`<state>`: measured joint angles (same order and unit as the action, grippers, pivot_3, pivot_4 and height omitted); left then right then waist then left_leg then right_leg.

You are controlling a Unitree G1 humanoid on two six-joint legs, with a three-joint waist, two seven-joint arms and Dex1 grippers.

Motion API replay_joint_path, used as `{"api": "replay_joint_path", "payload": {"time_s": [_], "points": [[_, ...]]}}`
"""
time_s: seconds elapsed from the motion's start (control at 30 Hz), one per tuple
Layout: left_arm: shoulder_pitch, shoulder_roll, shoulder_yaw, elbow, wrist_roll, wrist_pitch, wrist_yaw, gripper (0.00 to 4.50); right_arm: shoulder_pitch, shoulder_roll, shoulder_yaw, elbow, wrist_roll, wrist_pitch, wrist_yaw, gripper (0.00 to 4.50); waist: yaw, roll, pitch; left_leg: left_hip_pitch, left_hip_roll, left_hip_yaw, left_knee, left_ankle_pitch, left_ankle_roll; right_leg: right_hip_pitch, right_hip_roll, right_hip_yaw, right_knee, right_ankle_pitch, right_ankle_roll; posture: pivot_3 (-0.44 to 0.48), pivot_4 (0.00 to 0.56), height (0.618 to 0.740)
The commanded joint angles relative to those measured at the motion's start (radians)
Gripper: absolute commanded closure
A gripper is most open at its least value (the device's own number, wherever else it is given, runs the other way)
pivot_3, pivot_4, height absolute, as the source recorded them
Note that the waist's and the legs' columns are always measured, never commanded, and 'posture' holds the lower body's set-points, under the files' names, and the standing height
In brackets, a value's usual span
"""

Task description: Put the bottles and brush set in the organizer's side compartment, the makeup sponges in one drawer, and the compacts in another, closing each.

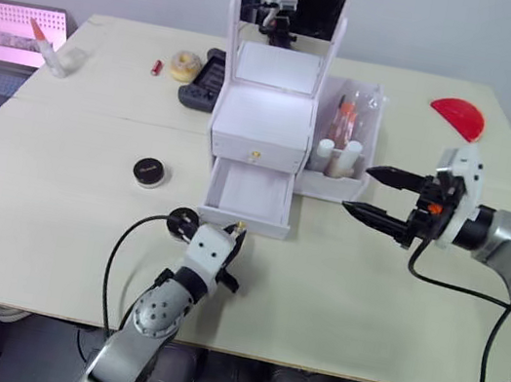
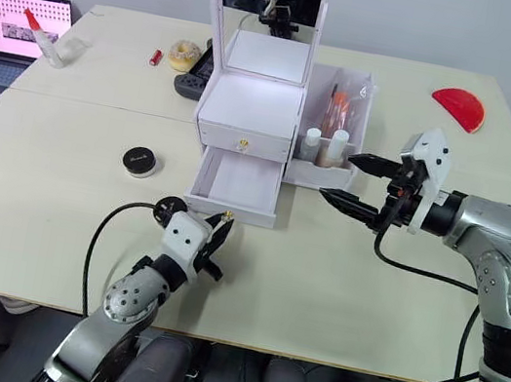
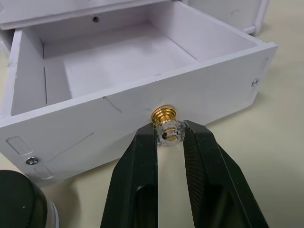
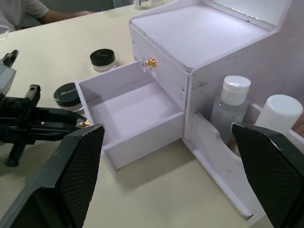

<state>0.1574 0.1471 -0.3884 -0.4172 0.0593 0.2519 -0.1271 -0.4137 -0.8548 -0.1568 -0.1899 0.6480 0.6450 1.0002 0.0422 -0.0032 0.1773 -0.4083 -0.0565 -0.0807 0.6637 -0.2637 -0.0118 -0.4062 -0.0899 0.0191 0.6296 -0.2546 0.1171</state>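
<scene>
Gold knob (image 3: 166, 124) of lower drawer (image 1: 248, 193) pinched by L gripper (image 3: 169, 142); R gripper (image 1: 371, 192) fingers spread, empty.

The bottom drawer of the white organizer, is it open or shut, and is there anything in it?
Open and empty: the bottom drawer is pulled out, its bare floor showing, with the left gripper on its knob.

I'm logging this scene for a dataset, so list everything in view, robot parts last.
Organizer: one, white, mid-table, mirror on top.
Lower drawer: one, white, pulled open, nothing in it.
Upper drawer: one, white, shut.
Bottles: two, white-capped, in the side compartment.
Compacts: two, black-lidded, left of the drawer; one beside the left gripper.
Laptop: one, off the table's far left.
Red object: one, far right.
Left gripper: black, shut on the drawer knob.
Right gripper: black, open, right of the organizer.
</scene>
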Motion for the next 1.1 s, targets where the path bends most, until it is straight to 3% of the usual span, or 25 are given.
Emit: {"api": "replay_joint_path", "payload": {"time_s": [0.03, 0.17, 0.4, 0.47, 0.73, 0.83, 0.9, 1.0, 1.1], "points": [[0.001, -0.005, -0.044, -0.039, -0.004, -0.001, -0.041, 4.26, -0.025, 0.002, -0.003, -0.004, -0.004, -0.019, 0.013, 0.00, 0.000, 0.000, 0.000, 0.000, 0.000, 0.000, 0.000, 0.000, 0.000, 0.000, 0.000, 0.000, 0.000, 0.000, 0.000, 0.000, 0.150, 0.740], [0.000, -0.006, -0.041, -0.039, -0.004, -0.001, -0.041, 4.26, -0.031, 0.006, 0.000, 0.000, -0.010, -0.022, 0.012, 0.00, 0.000, 0.000, 0.000, 0.000, 0.000, 0.000, 0.000, 0.000, 0.000, 0.000, 0.000, 0.000, 0.000, 0.000, 0.000, 0.000, 0.150, 0.740], [0.007, 0.002, -0.021, -0.049, 0.000, 0.002, -0.051, 0.77, -0.033, 0.008, -0.003, -0.003, -0.012, -0.021, 0.011, 0.00, -0.003, 0.000, 0.000, 0.000, 0.000, 0.000, 0.000, 0.000, 0.000, 0.000, 0.000, 0.000, 0.000, 0.000, 0.000, 0.000, 0.150, 0.740], [0.012, 0.011, -0.013, -0.056, 0.004, 0.002, -0.056, 0.11, -0.034, 0.008, -0.003, -0.004, -0.011, -0.021, 0.010, 0.00, -0.005, 0.000, 0.000, 0.000, 0.001, 0.000, 0.000, 0.000, 0.000, -0.001, 0.000, 0.000, 0.000, 0.000, 0.000, 0.000, 0.150, 0.740], [0.121, 0.116, 0.069, -0.185, -0.040, 0.034, -0.123, 0.11, -0.035, 0.009, -0.006, -0.002, -0.010, -0.019, 0.013, 0.00, -0.004, 0.001, 0.000, 0.000, 0.001, 0.000, -0.001, 0.000, 0.000, -0.001, 0.000, 0.001, 0.000, 0.000, 0.000, 0.000, 0.150, 0.740], [0.211, 0.195, 0.162, -0.297, -0.131, 0.064, -0.202, 0.11, -0.007, -0.009, -0.022, -0.002, -0.015, -0.019, 0.015, 0.00, -0.005, 0.001, 0.000, 0.000, 0.001, 0.001, -0.001, 0.000, 0.000, -0.001, -0.002, 0.001, 0.000, -0.001, -0.001, 0.000, 0.150, 0.740], [0.263, 0.250, 0.258, -0.367, -0.225, 0.088, -0.267, 0.11, 0.018, -0.017, -0.048, -0.005, -0.008, -0.014, 0.010, 0.00, -0.004, 0.001, 0.001, 0.000, 0.001, 0.001, -0.001, 0.000, 0.000, -0.001, -0.003, 0.001, 0.000, -0.002, -0.003, 0.000, 0.150, 0.740], [0.342, 0.359, 0.472, -0.449, -0.479, 0.142, -0.423, 0.11, 0.085, -0.040, -0.101, -0.006, -0.015, -0.021, 0.008, 0.00, -0.002, 0.001, 0.001, 0.000, 0.001, 0.001, -0.001, 0.000, 0.000, -0.001, -0.004, 0.000, -0.001, -0.002, -0.004, 0.000, 0.150, 0.740], [0.387, 0.500, 0.795, -0.374, -0.690, 0.182, -0.597, 0.11, 0.186, -0.067, -0.193, -0.010, -0.005, -0.028, 0.021, 0.00, -0.003, 0.002, 0.001, 0.000, 0.001, 0.001, -0.001, 0.000, 0.000, -0.001, -0.004, -0.001, -0.001, -0.003, -0.004, 0.000, 0.150, 0.740]]}}
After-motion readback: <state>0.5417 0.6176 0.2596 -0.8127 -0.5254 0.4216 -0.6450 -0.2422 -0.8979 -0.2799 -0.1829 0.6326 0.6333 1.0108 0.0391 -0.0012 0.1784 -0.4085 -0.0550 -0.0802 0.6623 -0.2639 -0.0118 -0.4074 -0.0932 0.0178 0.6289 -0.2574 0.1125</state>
